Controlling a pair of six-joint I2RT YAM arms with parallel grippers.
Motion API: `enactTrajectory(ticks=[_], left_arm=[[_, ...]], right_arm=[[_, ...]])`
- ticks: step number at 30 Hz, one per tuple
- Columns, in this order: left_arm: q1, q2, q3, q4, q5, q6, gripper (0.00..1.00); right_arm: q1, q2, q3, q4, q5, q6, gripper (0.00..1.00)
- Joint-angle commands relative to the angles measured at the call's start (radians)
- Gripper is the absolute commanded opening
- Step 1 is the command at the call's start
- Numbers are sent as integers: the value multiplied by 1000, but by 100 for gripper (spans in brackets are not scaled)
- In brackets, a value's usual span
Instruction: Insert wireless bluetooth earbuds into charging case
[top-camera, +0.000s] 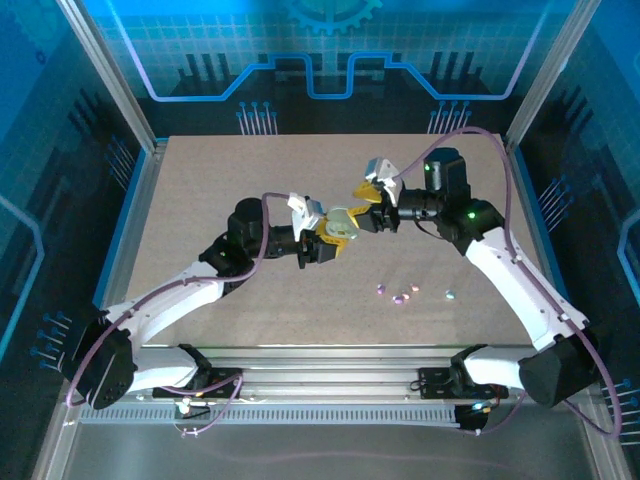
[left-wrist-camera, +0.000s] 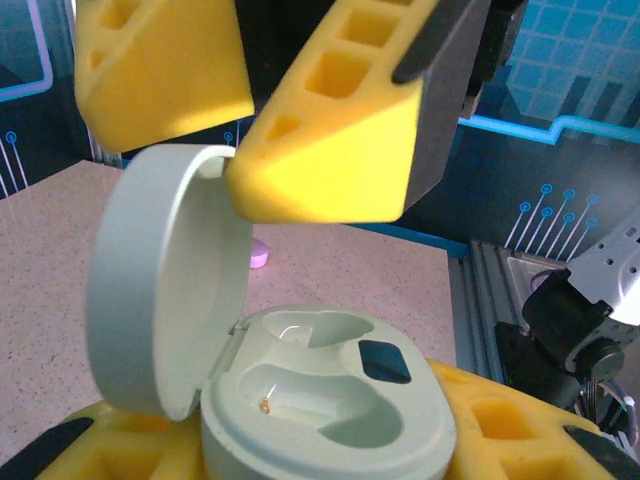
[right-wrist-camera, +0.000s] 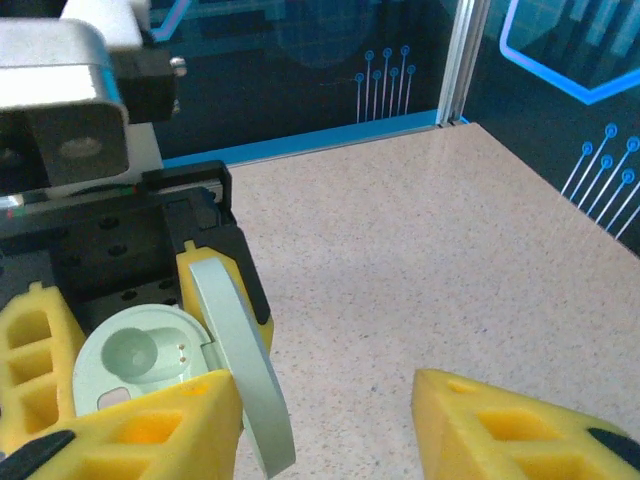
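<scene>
The left claw (top-camera: 338, 230) is closed on the charging case (left-wrist-camera: 330, 400) and holds its lower half between the yellow fingers (left-wrist-camera: 505, 420), well above the table (top-camera: 200, 200), near the middle of the top view. The case is open. Its lid (left-wrist-camera: 165, 290) stands up at the left of the left wrist view, and the two hollows inside are empty.

The right claw (right-wrist-camera: 330, 430) is open, with its fingers far apart. In the right wrist view the lid is just beside the finger at the lower left (right-wrist-camera: 150, 425). I cannot tell if they touch.

The earbuds (top-camera: 402, 297) lie on the table as a few tiny pastel pieces, lower right of the centre in the top view. They are well apart from both claws, below and to the right of them in the frame.
</scene>
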Motion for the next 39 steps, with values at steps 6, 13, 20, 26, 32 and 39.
enactTrajectory(ticks=[6, 13, 20, 26, 32, 39], left_arm=[[25, -19, -94, 222, -74, -57, 36], [63, -26, -170, 348, -130, -96, 35], [65, -36, -188, 364, -135, -104, 35], [65, -39, -190, 350, -119, -95, 35], [65, -44, -183, 332, -110, -89, 36], [65, -46, -182, 322, -109, -90, 36]], right_arm=[[-41, -61, 135, -127, 71, 303, 55], [-196, -144, 30, -374, 514, 701, 56], [-398, -211, -423, -405, 544, 1053, 57], [-539, -204, -623, -346, 562, 1132, 54], [-578, -151, -654, -299, 562, 1140, 57], [-596, -85, -654, -262, 573, 1131, 60]])
